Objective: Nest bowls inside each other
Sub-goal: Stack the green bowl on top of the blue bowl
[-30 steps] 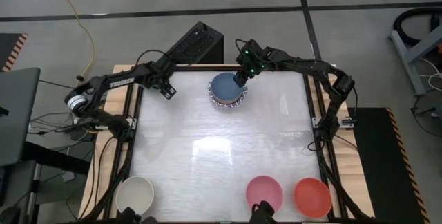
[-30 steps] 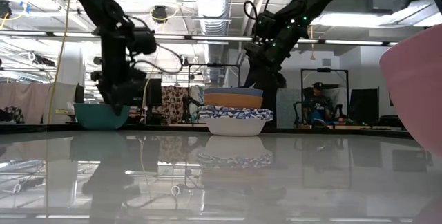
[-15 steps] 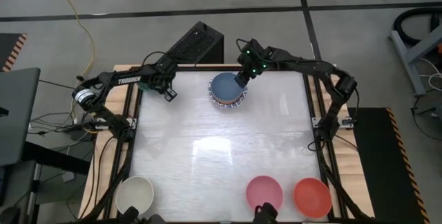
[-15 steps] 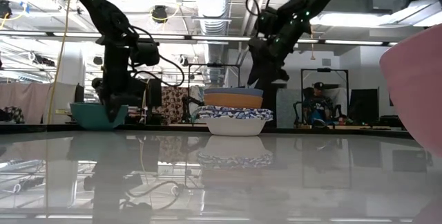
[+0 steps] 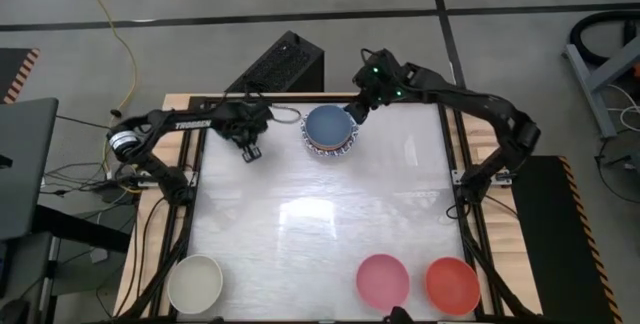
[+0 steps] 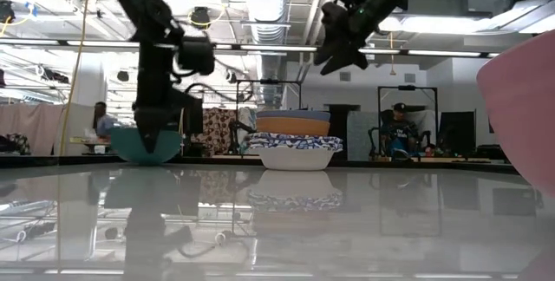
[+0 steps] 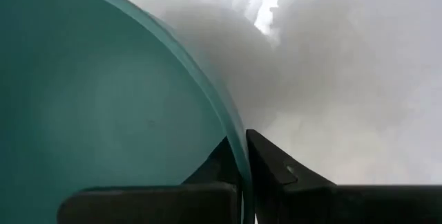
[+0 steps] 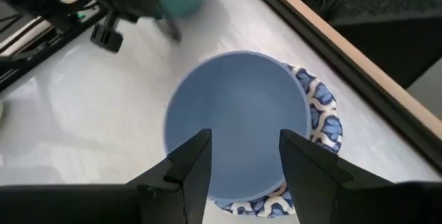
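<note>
The worktop holds a stack of bowls at twelve o'clock, blue on top over orange and blue-patterned white. Loose bowls wait along the near edge: cream at seven o'clock, pink and red at five. The right hand hangs above the stack, fingers wide and empty. The left hand, at eleven o'clock, is pinched on the teal bowl at its rim. Likely next: lift it, carry it over the stack, lower it squarely inside.
</note>
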### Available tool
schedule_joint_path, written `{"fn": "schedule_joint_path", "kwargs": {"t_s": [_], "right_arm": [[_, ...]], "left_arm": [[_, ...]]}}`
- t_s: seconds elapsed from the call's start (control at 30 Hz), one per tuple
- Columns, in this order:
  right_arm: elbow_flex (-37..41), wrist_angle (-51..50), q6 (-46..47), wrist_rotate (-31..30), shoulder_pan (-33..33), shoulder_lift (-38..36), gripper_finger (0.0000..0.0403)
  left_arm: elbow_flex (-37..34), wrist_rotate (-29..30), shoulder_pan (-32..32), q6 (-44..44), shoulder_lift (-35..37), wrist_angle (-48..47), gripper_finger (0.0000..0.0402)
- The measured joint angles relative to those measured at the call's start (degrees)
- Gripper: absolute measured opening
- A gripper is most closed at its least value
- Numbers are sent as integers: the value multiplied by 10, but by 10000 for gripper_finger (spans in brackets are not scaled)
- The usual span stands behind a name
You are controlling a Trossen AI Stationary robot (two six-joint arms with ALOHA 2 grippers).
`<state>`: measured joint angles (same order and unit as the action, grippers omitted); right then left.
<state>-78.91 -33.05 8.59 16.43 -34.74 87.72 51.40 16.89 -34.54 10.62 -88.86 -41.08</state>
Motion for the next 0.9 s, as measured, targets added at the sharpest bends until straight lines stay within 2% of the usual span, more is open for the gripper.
{"fn": "schedule_joint_path", "kwargs": {"t_s": [0.23, 0.4, 0.5, 0.7, 0.77, 0.8, 0.9], "right_arm": [[0, 0, -10, -1, 19, -8, 189], [0, 1, 4, -2, 32, -8, 189], [0, 10, 2, -3, 43, -8, 189], [0, 48, -89, -4, 108, -8, 189], [0, 70, -86, -35, 133, -8, 189], [0, 79, -80, -73, 146, -8, 189], [0, 109, -58, -253, 190, -8, 189]], "left_arm": [[42, 19, 160, 50, 22, -57, 0], [51, 100, 292, 141, 57, -60, 0], [51, 171, 362, 205, 74, -35, 0], [51, 276, 440, 322, 84, 37, 0], [51, 324, 449, 348, 83, 57, 0], [51, 352, 450, 357, 82, 74, 0], [51, 416, 446, 383, 81, 117, 0]]}}
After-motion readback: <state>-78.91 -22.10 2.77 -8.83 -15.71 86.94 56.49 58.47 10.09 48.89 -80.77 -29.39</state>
